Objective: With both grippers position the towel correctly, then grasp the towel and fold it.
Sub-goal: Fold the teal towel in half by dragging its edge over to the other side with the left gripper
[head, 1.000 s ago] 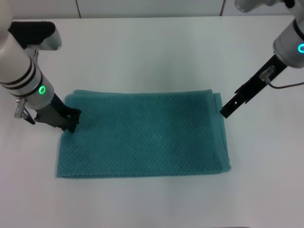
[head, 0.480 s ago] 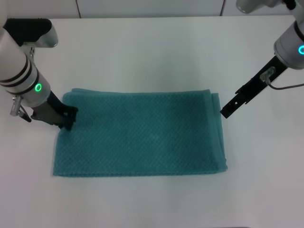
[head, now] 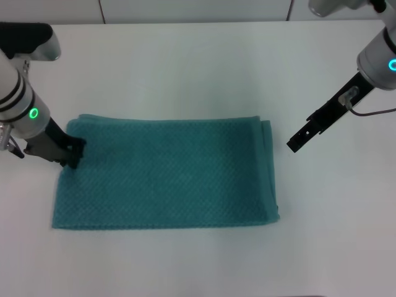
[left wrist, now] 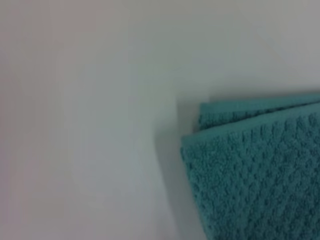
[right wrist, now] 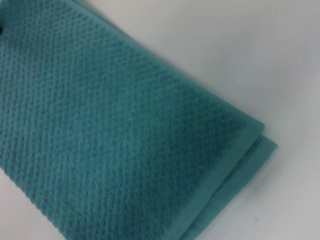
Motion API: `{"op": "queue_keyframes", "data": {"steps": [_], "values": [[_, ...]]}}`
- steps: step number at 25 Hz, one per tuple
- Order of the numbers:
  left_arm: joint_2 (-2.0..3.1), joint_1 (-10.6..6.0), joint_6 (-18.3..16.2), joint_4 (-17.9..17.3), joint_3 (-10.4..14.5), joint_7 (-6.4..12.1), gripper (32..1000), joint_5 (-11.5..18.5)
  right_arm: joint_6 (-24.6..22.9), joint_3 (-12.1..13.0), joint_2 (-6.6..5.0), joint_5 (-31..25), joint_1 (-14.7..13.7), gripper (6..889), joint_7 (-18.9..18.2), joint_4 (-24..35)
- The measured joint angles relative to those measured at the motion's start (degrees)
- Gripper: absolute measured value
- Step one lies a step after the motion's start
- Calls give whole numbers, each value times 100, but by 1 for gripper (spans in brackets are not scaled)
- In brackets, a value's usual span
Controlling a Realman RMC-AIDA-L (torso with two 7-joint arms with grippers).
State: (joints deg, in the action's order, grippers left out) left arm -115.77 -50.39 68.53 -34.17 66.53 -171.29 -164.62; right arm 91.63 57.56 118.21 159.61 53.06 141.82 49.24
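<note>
The teal waffle-weave towel [head: 167,173] lies flat on the white table, folded in layers, its long side running left to right. My left gripper [head: 71,156] is shut on the towel's left edge, close to the far left corner. My right gripper [head: 292,145] hangs well above the table, a short gap to the right of the towel's far right corner and not touching it. A layered corner of the towel [left wrist: 260,170] fills part of the left wrist view. The right wrist view shows the towel [right wrist: 110,125] with its doubled edge.
The white table [head: 185,68] stretches on all sides of the towel, with its far edge along the top of the head view. A grey cable [head: 374,112] trails from the right arm.
My left gripper has moved left, and the towel has slid left with it. The right gripper has stayed put, so a gap has opened between it and the towel's right edge.
</note>
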Motion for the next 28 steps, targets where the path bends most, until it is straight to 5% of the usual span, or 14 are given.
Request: {"op": "queue_keyframes", "data": {"steps": [10, 17, 20, 28], "values": [[320, 269, 85, -154, 17, 61, 92, 0, -6, -149, 0, 0, -35, 854, -34, -3], [477, 380, 134, -268, 143, 198, 92, 0, -5, -149, -3, 1, -43, 853, -36, -3], [516, 397, 144, -278, 237, 198, 91, 0, -5, -149, -6, 0, -44, 853, -38, -3], [517, 351, 158, -283, 440, 198, 91, 0, -5, -149, -9, 0, -42, 853, -40, -3]]}}
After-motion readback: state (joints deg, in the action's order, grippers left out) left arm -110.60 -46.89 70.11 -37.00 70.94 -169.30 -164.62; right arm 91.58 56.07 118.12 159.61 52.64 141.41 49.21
